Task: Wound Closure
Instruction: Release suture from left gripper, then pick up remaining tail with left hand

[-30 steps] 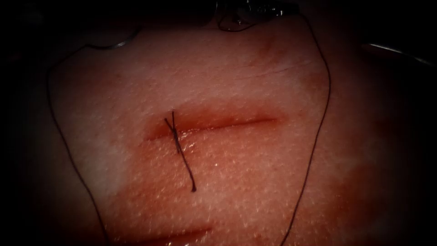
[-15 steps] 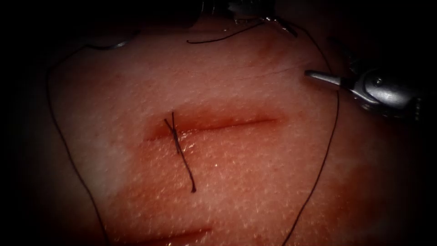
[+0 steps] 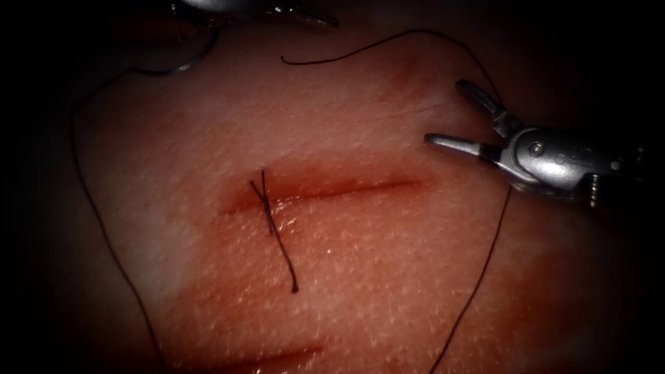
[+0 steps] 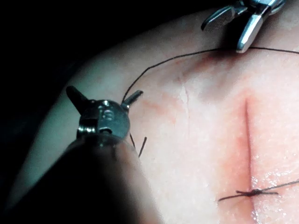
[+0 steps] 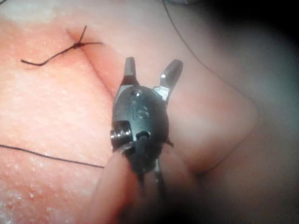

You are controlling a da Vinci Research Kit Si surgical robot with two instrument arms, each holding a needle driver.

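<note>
The cut (image 3: 332, 188) runs across the tissue (image 3: 360, 277). A tied knot (image 3: 264, 199) crosses its left end, with a tail (image 3: 284, 256) lying toward the front. My right tool (image 3: 443, 112) hovers off the cut's right end, jaws open and holding nothing; its open jaws also appear in the right wrist view (image 5: 152, 65). My left tool (image 3: 277, 10) is at the far edge, jaws spread open and empty in the left wrist view (image 4: 103, 93). The curved needle (image 3: 181, 67) lies loose on the far left of the tissue. Its long thread (image 3: 485, 266) loops past the right tool.
The thread's free end (image 3: 285, 61) rests on the far tissue, close to my left tool. More thread (image 3: 90, 201) trails down the tissue's left side. A second shallow red cut (image 3: 263, 360) sits near the front edge. Red fluid wets the tissue around the cut.
My right tool came in from the right and its jaws spread open. My left tool slid left along the far edge, and the thread end now lies loose on the tissue.
</note>
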